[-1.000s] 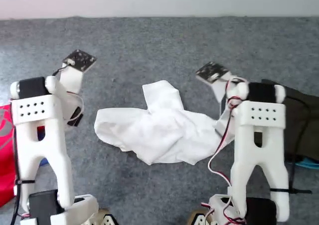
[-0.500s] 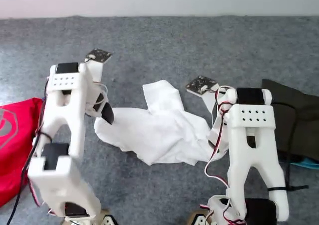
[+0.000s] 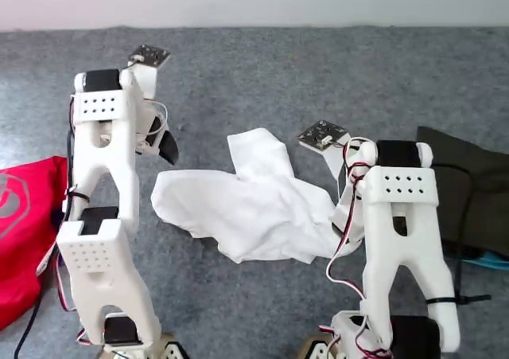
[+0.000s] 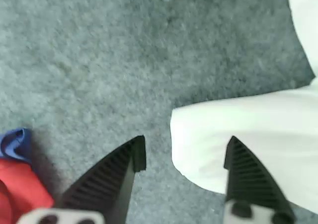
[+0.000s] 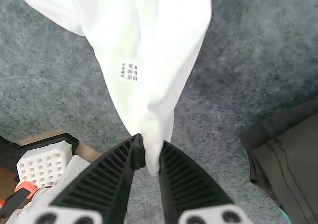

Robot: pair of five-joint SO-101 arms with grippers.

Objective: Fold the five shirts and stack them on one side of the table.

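Grey carpet (image 3: 262, 72), right claw (image 5: 149, 145) pinching white shirt (image 3: 254, 208), left claw (image 4: 186, 148) spread

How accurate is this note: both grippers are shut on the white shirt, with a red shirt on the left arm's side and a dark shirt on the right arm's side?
One thing is wrong. The left gripper is open, its fingers spread over an edge of the white shirt, as the left wrist view shows. The right gripper is shut on it; the red shirt and dark shirt lie as noted.
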